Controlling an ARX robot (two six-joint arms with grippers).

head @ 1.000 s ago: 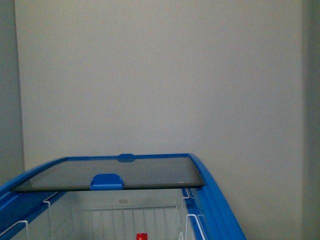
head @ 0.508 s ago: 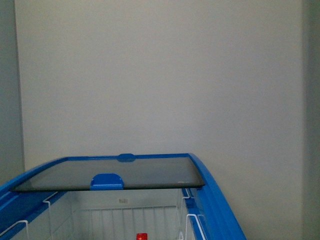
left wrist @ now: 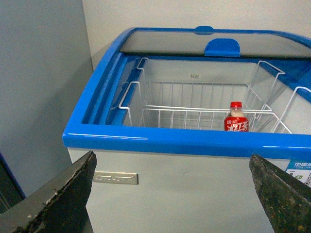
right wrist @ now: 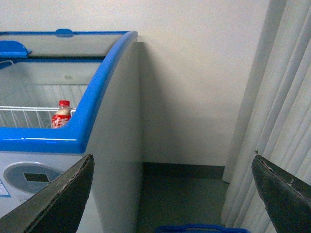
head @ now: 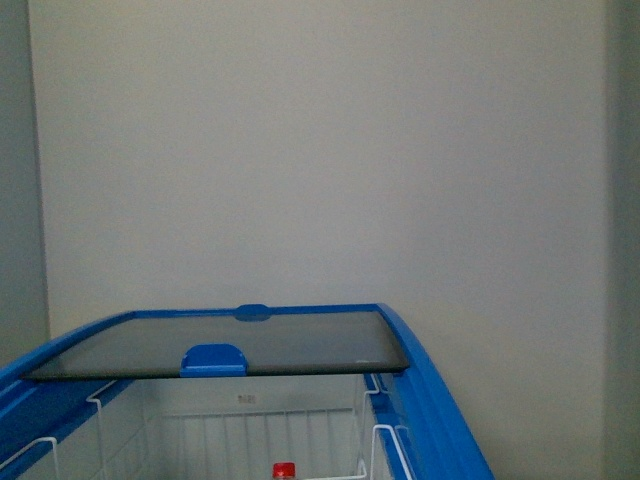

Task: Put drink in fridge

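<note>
The drink (left wrist: 236,118) is a small bottle with a red cap and a red label. It stands upright in a white wire basket (left wrist: 194,109) inside the fridge (left wrist: 194,141). The right wrist view shows the drink (right wrist: 60,114) behind the blue rim of the fridge (right wrist: 92,111). In the front view only the red cap of the drink (head: 284,470) shows, below the fridge rim (head: 430,400). The dark glass lid (head: 270,345) covers the far half. My left gripper (left wrist: 171,158) is open in front of the fridge's white front wall. My right gripper (right wrist: 171,158) is open beside the fridge's right corner, over the floor.
A plain wall stands behind the fridge. A pale curtain (right wrist: 282,97) hangs to the right of it. The rim of a blue plastic basket (right wrist: 201,228) lies on the floor below my right gripper. A grey panel (left wrist: 43,73) stands left of the fridge.
The fridge and the red cap sit a few pixels higher in the front view. Nothing else differs.
</note>
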